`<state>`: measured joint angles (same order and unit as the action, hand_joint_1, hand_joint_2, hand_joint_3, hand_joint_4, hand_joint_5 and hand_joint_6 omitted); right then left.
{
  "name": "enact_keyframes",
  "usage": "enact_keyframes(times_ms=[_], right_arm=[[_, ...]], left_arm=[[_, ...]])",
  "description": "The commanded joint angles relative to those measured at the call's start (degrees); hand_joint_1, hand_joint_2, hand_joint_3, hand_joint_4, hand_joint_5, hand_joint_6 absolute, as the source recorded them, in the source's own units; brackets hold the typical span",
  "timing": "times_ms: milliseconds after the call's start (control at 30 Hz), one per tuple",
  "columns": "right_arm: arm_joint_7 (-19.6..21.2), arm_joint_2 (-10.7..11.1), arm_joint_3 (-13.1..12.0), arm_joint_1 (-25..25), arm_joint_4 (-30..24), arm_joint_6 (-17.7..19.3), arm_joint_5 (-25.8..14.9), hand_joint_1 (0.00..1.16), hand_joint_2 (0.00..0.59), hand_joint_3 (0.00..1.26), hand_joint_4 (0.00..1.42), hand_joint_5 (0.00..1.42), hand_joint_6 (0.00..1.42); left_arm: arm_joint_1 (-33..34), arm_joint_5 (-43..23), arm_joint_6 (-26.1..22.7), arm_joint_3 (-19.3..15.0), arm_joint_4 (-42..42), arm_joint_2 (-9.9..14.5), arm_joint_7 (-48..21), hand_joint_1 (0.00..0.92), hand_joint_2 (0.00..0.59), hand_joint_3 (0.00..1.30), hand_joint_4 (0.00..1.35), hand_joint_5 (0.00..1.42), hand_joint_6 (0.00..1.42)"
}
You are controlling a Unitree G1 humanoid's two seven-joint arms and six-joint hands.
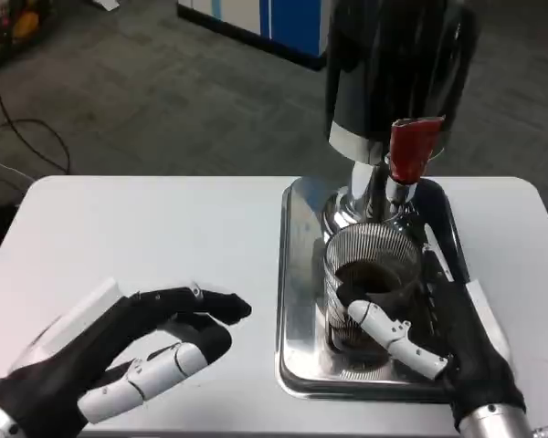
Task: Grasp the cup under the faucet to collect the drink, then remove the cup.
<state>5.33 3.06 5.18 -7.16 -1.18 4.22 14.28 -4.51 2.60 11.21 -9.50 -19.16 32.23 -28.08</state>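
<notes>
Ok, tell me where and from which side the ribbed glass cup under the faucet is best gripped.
Grip the ribbed glass cup around its lower side wall, coming from the robot's right, where the right robot hand is now. The cup stands upright with dark drink inside, the red faucet lever crowds the space above its rim, and the steel tray leaves the sides reachable.

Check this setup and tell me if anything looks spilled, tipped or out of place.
Nothing stands out. The cup stands upright on the metal tray under the red faucet, holding dark drink, with the right hand open around it. No spill shows.
</notes>
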Motion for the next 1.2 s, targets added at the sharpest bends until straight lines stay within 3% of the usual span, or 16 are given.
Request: enact_keyframes(times_ms=[33, 333, 667, 1000, 1100, 1200], right_arm=[[0.79, -0.10, 0.07, -0.97, 0.95, 0.66, 0.55, 0.60, 0.187, 0.00, 0.00, 0.06, 0.00], [2.44, -0.89, 0.90, -1.43, 1.52, -0.36, 2.76, 0.67, 0.187, 0.00, 0.00, 0.11, 0.00], [4.80, -1.95, 1.86, -1.89, 3.09, -0.27, 4.92, 0.73, 0.183, 0.04, 0.16, 0.26, 0.10], [8.75, -2.62, 2.88, -1.80, 4.15, 0.94, 7.01, 0.77, 0.191, 0.29, 0.39, 0.47, 0.29], [10.21, -2.85, 2.85, -1.60, 4.23, 1.55, 7.33, 0.79, 0.206, 0.45, 0.56, 0.64, 0.46], [11.67, -2.91, 2.88, -1.26, 4.10, 2.13, 7.70, 0.79, 0.207, 0.52, 0.64, 0.71, 0.52]], left_arm=[[0.10, -0.47, -0.11, -0.01, 1.09, 0.84, -0.46, 0.000, 0.141, 0.41, 0.34, 0.37, 0.38], [-0.27, -0.93, 0.36, -0.24, 2.26, 1.36, -0.80, 0.000, 0.142, 0.42, 0.36, 0.37, 0.37], [-0.59, -1.35, 0.95, -0.75, 3.23, 1.77, -0.96, 0.000, 0.150, 0.43, 0.36, 0.37, 0.37], [-1.44, -1.46, 1.63, -1.54, 3.31, 2.16, -0.99, 0.000, 0.152, 0.43, 0.36, 0.37, 0.37], [-1.50, -1.46, 1.81, -1.51, 3.24, 2.26, -1.13, 0.000, 0.152, 0.43, 0.36, 0.37, 0.37], [-1.40, -1.42, 1.91, -1.44, 3.16, 2.29, -1.12, 0.000, 0.146, 0.43, 0.36, 0.36, 0.37]])
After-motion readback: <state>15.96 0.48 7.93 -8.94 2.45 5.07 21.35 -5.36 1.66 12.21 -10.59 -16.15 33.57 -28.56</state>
